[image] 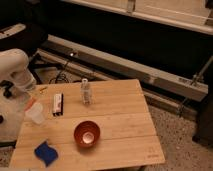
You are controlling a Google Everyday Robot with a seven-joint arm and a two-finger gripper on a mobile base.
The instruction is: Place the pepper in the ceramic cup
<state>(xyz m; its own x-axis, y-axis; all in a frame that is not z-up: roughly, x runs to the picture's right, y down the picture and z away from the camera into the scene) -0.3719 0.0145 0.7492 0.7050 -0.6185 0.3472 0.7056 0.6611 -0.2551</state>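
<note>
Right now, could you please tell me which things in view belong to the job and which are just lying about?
For the job: pepper, ceramic cup, gripper just above the cup, by the pepper.
Lying about: clear bottle, red bowl, blue sponge, black-and-white block.

A: What is the worktop (120, 115) made of?
B: Pale wood in planks, smooth and rather matt. The red-brown bowl (79, 131) on it is glossy, with a bright spot of light inside.
A: And the bottle (86, 92)?
B: Clear; plastic or glass, I cannot tell. The blue sponge (45, 153) looks soft and matt.
A: The gripper (31, 97)?
B: At the left edge of the worktop, close above the ceramic cup (36, 114), which is pale and matt. The arm (15, 67) has a white, smooth shell, like plastic.
</note>
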